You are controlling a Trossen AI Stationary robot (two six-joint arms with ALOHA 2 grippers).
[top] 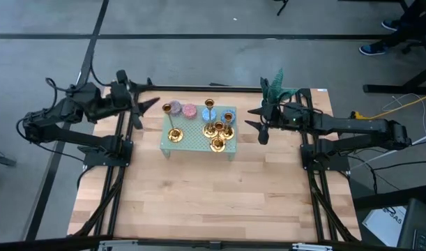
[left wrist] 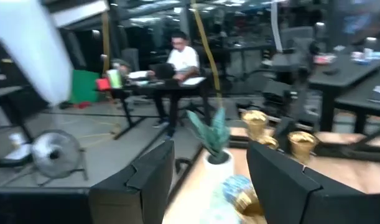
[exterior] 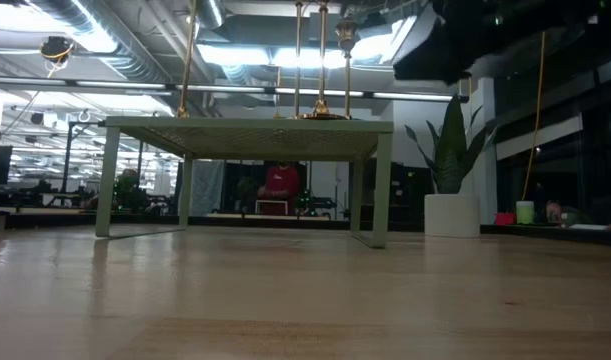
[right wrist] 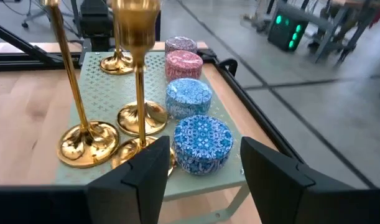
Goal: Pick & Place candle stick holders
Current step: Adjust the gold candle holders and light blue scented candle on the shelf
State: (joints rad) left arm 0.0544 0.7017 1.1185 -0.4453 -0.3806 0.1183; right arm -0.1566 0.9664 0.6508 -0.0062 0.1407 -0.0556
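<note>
A pale green perforated stand (top: 199,139) sits on the wooden bench (top: 213,202), and everything is placed from it. On its top stand the four candle stick holders. One holder (top: 173,134) stands alone near the stand's left edge, well apart from the rest. The other three (top: 218,132) are bunched close together toward the stand's right side, their flared bases nearly touching. Along the far edge of the stand runs a row of round candles: a purple-grey one (top: 176,107), a pink one (top: 189,110) and two blue ones (top: 209,114).

The left pincer (top: 147,107) hovers off the stand's far-left corner, its fingers (left wrist: 146,180) standing apart with nothing between them; the lone holder is clear of it. The right pincer (top: 258,118) hangs just beyond the stand's right edge, fingers (right wrist: 140,174) also apart and empty, pointing at the bunched holders and the blue candles (right wrist: 199,140).

A small green plant (top: 274,84) stands behind the stand's right corner, by the right arm. In the room beyond the bench, a person (left wrist: 182,59) sits at a desk.
</note>
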